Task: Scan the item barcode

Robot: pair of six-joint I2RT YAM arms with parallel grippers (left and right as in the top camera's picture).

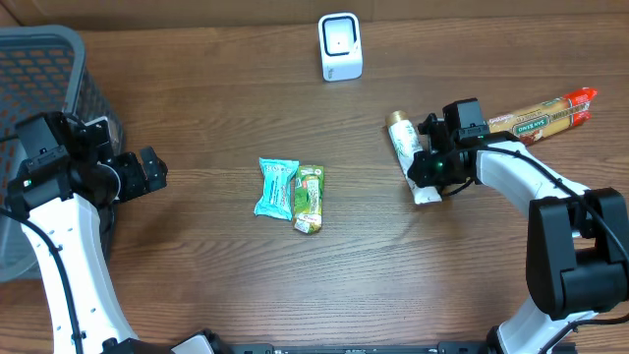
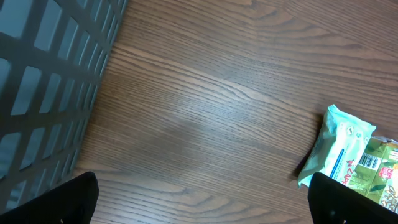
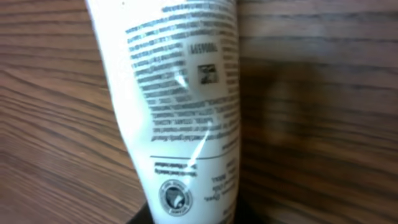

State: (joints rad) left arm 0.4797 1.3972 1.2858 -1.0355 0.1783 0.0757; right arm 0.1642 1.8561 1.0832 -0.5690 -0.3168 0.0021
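Tube [image 1: 403,140] lies under the right pincer [image 1: 429,169], grip unclear; left pincer [image 1: 155,169] gapes empty. Scanner [image 1: 340,46] well beyond it: scan undone.

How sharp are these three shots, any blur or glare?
Overhead: sharp and evenly lit. Left wrist: the basket and the dark fingers at the bottom corners look soft. Right wrist: the white tube fills the frame, its print blurred, a glare streak crossing it.

1. Barcode scanner [image 1: 340,46]: bare tabletop [image 1: 226,108] before it, open on both sides.
2. Teal packet [image 1: 276,187] and green packet [image 1: 309,197]: touching, farther before the scanner.
3. Mesh basket [image 1: 39,59]: far left of scanner.
4. White tube [image 1: 403,143], long package [image 1: 545,113]: right of scanner.
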